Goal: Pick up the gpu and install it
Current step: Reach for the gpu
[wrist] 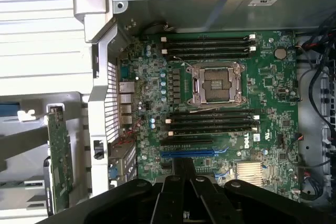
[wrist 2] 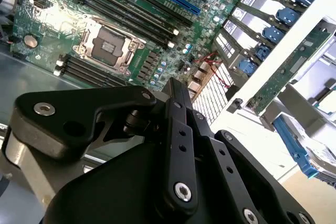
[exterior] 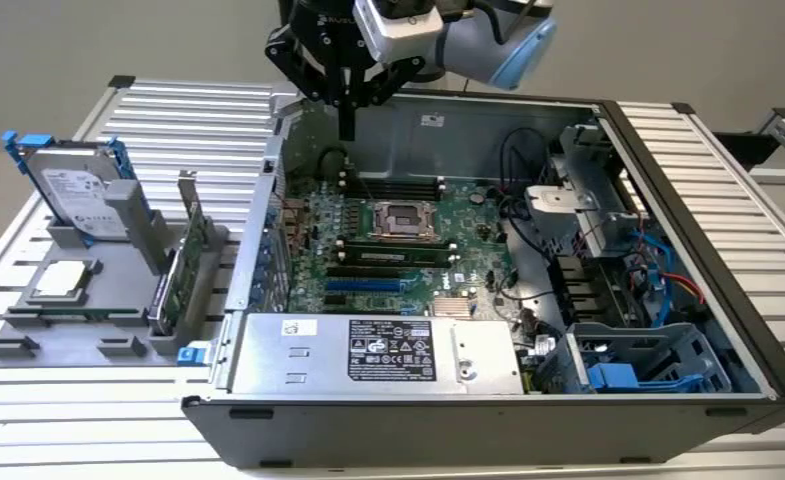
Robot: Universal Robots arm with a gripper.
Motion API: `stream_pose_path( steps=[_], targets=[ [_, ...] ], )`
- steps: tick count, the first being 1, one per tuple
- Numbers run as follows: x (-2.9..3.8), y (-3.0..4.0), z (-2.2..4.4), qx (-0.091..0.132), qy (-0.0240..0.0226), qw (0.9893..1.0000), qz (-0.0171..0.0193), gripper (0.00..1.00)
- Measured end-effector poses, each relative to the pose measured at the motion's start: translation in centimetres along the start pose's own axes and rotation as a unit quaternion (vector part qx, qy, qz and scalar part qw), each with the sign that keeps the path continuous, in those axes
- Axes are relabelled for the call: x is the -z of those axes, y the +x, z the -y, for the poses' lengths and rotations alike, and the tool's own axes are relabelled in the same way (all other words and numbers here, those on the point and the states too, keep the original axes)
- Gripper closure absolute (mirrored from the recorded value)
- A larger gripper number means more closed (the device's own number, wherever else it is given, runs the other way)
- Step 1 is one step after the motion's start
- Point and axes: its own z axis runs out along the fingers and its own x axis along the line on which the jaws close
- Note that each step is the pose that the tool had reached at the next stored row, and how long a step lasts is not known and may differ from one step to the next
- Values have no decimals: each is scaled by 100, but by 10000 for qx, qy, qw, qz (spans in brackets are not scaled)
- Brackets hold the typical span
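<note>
The jaws are pressed together with nothing between them, hanging high above the open computer case. Straight below them lies the motherboard. In the first wrist view their tips point over the blue expansion slot, with the bare processor socket further ahead and the dark memory slots between the two.

The gpu is well apart from the jaws. It sits outside the case, past the perforated rear wall, standing on edge in a grey holder on the slatted metal surface. Its green board face shows in both wrist views, and its silver bracket end stands uppermost in the exterior view.

Beyond the gpu, further still from the jaws, a hard drive with blue rails stands upright in the same holder. A square processor chip lies flat near it. The grey power supply sits inside the case, at the edge of the motherboard away from the jaws.
</note>
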Motion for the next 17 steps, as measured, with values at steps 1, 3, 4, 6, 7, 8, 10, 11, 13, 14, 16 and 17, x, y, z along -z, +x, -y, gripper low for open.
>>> stream_pose_path(
  steps=[1, 3, 4, 6, 7, 8, 10, 11, 13, 14, 16, 17],
  targets=[
    [0, 3, 0, -1, 0, 10000, 0, 100],
    [1, 20, 2, -1, 1, 10000, 0, 100],
    [1, 30, 3, 0, 1, 10000, 0, 100],
    [2, 52, 6, 0, 1, 10000, 0, 100],
    [2, 64, 7, 0, 0, 10000, 0, 100],
    [2, 76, 8, 0, 0, 10000, 0, 100],
    [3, 104, 11, 0, 0, 10000, 0, 100],
    [3, 118, 13, 0, 0, 10000, 0, 100],
    [4, 145, 18, 0, 0, 10000, 0, 100],
    [4, 158, 20, -1, 0, 10000, 0, 100],
    [5, 185, 24, 0, 0, 10000, 0, 100],
    [5, 198, 27, 0, 0, 10000, 0, 100]
  ],
)
